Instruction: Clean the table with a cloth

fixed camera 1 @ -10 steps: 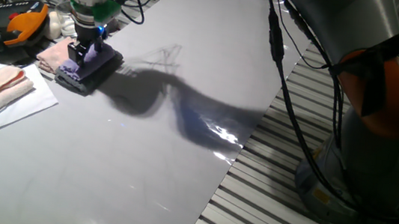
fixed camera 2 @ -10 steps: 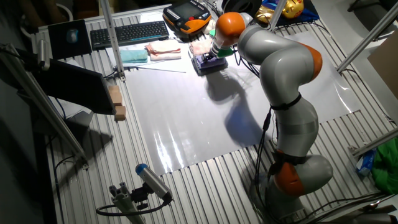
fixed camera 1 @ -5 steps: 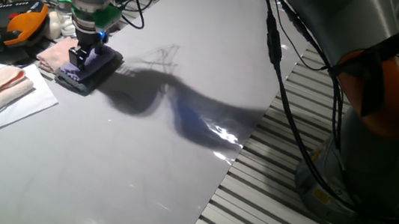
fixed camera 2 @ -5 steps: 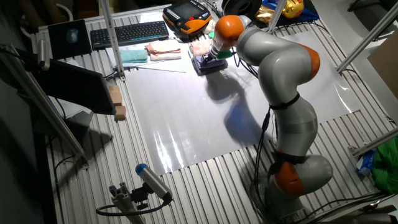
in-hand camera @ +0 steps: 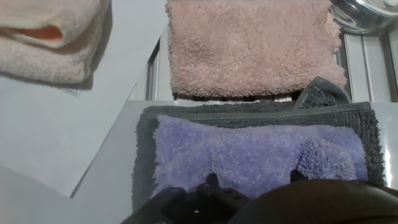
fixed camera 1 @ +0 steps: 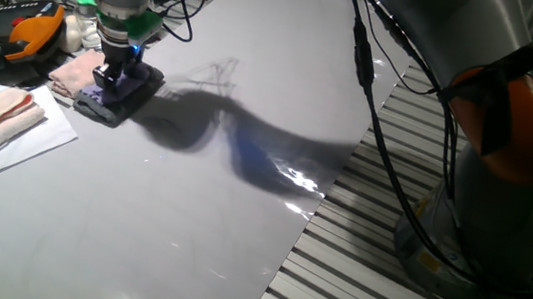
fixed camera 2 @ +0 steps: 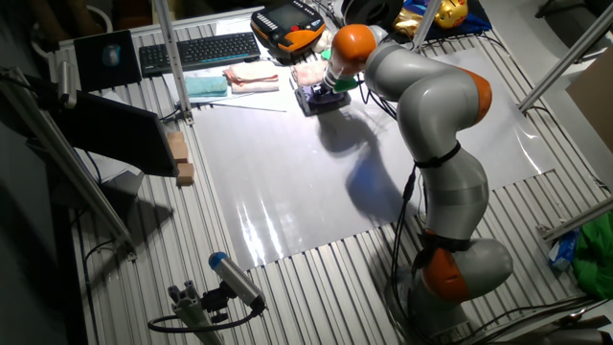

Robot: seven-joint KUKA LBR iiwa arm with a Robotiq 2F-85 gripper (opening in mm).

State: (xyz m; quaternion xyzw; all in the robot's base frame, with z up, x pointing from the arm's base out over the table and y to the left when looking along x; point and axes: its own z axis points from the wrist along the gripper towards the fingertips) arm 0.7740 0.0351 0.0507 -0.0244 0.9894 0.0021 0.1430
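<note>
— Cloth [in-hand camera: 255, 155], where does it lie?
— On a dark grey cloth [in-hand camera: 249, 112] near the middle of the desk's far edge, directly under the end effector [fixed camera 1: 114, 77].
— Fingers spread?
— Partly; they touch the purple pile.

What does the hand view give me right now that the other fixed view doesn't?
Only the hand view shows up close that the lavender cloth lies on top of a dark grey cloth, with a pink cloth beyond. Only the other fixed view shows the whole arm, the keyboard and the table. Both show the gripper at the cloth stack.
</note>
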